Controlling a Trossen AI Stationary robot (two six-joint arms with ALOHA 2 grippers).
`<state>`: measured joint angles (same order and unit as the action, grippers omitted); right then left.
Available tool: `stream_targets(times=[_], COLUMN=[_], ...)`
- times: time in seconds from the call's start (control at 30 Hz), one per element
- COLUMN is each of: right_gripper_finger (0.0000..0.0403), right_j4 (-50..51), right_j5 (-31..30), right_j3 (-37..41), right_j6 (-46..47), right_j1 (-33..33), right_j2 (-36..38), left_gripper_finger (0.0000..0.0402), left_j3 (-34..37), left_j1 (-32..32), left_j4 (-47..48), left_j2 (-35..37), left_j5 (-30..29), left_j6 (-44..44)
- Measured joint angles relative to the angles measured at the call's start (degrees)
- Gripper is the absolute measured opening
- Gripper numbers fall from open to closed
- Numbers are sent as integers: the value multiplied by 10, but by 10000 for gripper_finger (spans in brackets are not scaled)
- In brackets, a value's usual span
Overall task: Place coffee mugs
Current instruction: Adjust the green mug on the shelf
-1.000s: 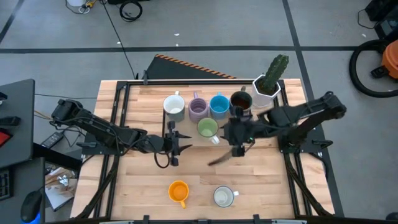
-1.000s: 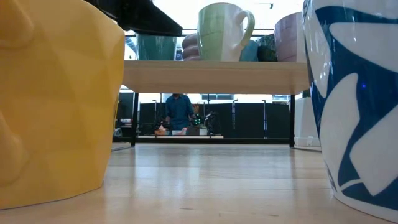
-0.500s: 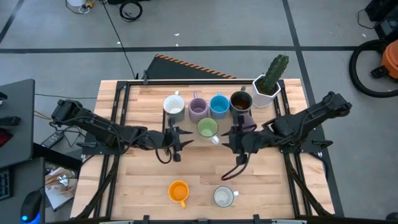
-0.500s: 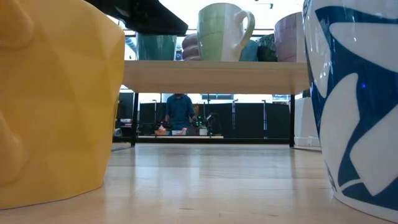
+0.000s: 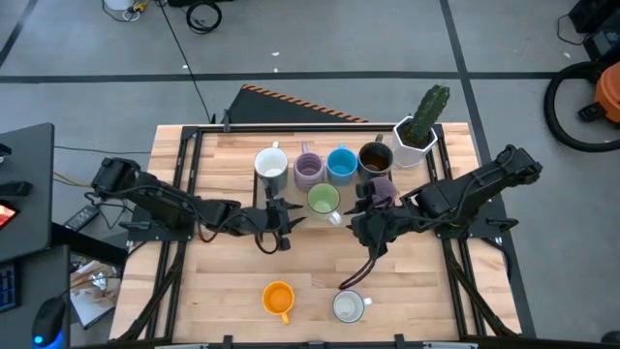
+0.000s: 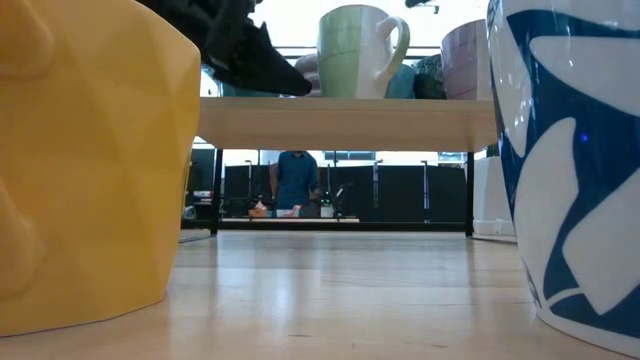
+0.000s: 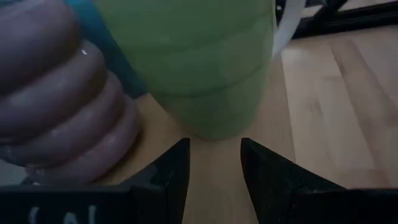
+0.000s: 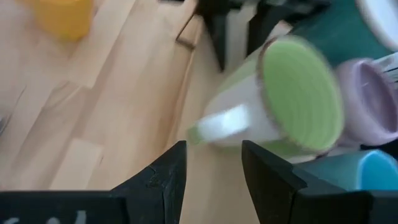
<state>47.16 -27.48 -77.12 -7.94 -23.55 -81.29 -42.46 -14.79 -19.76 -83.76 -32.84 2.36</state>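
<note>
Green mug (image 5: 323,200) upright on the raised shelf, in front of the back row of mugs — left pincer (image 5: 288,217) just beside it, jaws parted, empty; right pincer (image 5: 360,225) on its other side, jaws parted, empty; orange mug (image 5: 278,298) near the front edge

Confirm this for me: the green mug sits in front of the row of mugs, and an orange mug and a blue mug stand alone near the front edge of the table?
Yes. In the high view the green mug fronts the row, and beside the orange mug near the front edge stands a blue-and-white mug.
</note>
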Motion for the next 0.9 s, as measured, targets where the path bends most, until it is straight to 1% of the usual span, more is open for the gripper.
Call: stream_targets(times=[0.1,0.33,0.47,0.63,0.77,0.9], right_gripper_finger=[160,160,160,160,160,160], right_j4=[17,12,8,-3,28,34], right_j5=[15,16,34,53,53,53], right_j3=[0,1,2,-1,-16,-28], right_j6=[-8,-17,-8,-13,-3,-4], right_j1=[0,5,19,32,35,35], right_j2=[-2,-2,-2,-26,-49,-66], left_gripper_finger=[149,149,149,149,149,149], left_j3=[0,0,0,0,0,0], left_j1=[0,6,6,6,4,4], left_j4=[-28,-56,-56,-60,-64,-64], left_j2=[-8,-8,-7,-7,-7,-7], left_j5=[-19,-21,-21,-21,-21,-21], left_j6=[13,11,11,14,17,17])
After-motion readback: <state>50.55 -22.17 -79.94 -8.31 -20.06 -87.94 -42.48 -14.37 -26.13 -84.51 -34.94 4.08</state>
